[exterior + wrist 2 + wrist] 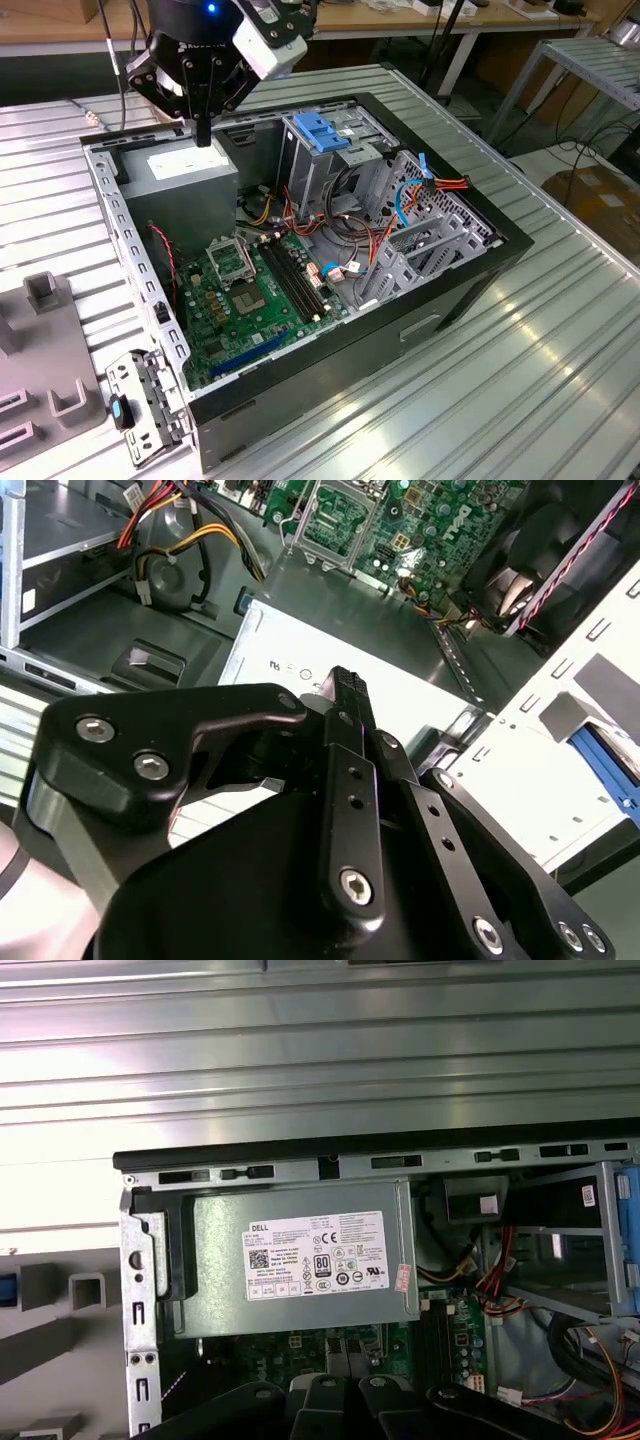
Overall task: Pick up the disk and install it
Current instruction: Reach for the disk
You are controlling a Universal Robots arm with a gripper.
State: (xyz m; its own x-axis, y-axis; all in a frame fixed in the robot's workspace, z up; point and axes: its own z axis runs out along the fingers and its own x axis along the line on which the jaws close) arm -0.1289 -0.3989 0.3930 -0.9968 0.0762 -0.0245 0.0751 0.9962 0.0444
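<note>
My gripper (203,128) hangs just above the grey power-supply box (190,172) at the back corner of the open computer case (470,265), on the exterior view's left. Its black fingers (346,685) point down, shut, with nothing between them. In the second wrist view they sit over the box's white sticker (290,660). I cannot make out the disk with certainty. A blue strip (605,765) shows on the grey fixture beside the case, and I cannot tell whether it belongs to the disk.
A metal drive cage with a blue plastic top (322,135) stands at the back of the case, with bundled cables (400,205) beside it. The motherboard (245,300) lies on the case floor. A grey slotted fixture (45,400) lies on the ribbed metal table (520,380).
</note>
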